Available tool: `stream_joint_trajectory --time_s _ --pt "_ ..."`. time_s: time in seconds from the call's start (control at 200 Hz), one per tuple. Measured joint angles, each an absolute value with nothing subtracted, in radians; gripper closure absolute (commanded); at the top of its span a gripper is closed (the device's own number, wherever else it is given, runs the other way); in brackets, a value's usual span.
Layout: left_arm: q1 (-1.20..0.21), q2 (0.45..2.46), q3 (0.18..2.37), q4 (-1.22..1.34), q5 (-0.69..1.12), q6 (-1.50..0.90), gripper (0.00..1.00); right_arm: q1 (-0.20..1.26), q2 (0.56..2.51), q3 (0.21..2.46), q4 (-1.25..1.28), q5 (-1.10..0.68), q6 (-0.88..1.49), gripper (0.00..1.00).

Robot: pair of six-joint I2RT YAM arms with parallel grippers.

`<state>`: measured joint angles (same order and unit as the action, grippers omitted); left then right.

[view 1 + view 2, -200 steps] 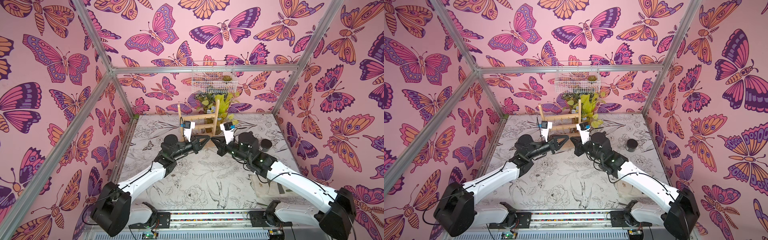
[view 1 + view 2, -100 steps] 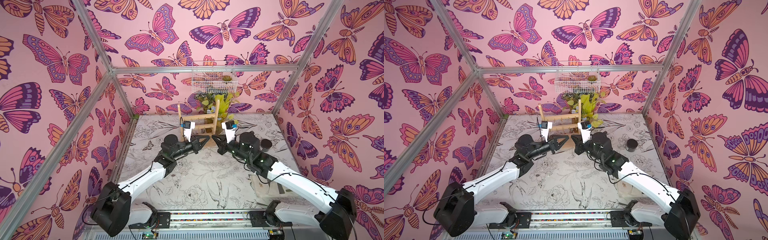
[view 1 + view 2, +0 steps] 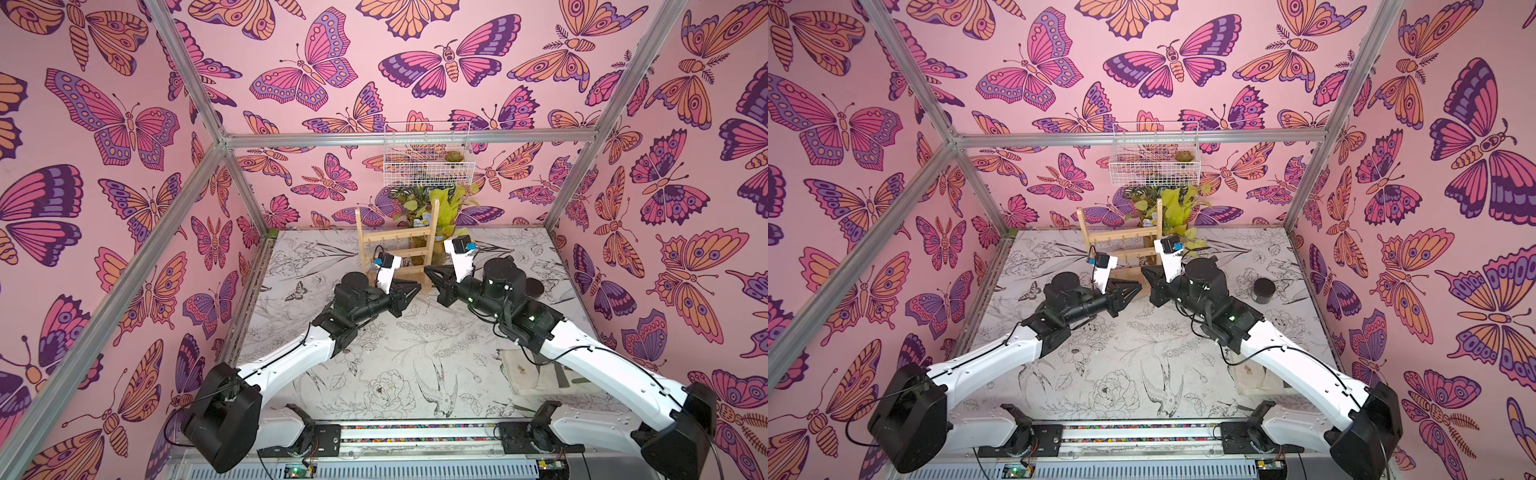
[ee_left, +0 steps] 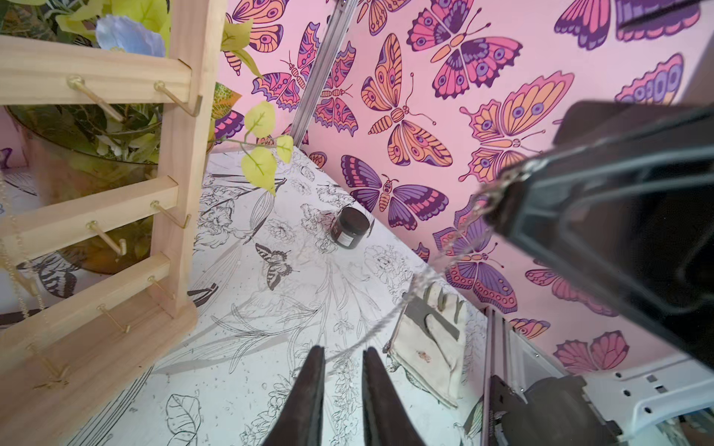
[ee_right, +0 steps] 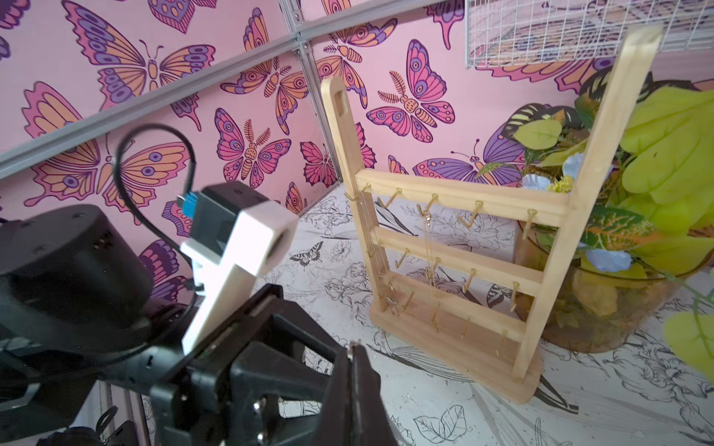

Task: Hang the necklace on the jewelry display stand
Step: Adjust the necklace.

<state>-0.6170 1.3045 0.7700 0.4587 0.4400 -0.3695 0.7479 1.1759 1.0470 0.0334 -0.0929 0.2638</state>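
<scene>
The necklace (image 4: 386, 321), a hair-thin gold-coloured chain, is held up in the air and is not yet on any hook, so the task is judged roughly half done. The chain is strung between the two grippers, just on the near side of the jewelry display stand (image 5: 502, 204). That stand is a light wooden ladder-like rack with three crossbars of small gold hooks, set at the far middle of the flower-printed table (image 3: 395, 353). One end is pinched in the fully closed right gripper (image 5: 353, 349). The left gripper (image 4: 340, 359) is parted by a narrow gap. The chain crosses that gap at the tips and seems laid across rather than clamped. Carrying the loop to a hook and releasing it are left.
</scene>
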Motion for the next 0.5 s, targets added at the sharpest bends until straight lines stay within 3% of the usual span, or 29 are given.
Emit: stream_joint_trajectory --time_s 0.501 --pt "-0.655 1.304 0.778 0.414 0.391 -0.284 0.77 0.748 1.166 1.084 -0.018 -0.152 0.26 1.0"
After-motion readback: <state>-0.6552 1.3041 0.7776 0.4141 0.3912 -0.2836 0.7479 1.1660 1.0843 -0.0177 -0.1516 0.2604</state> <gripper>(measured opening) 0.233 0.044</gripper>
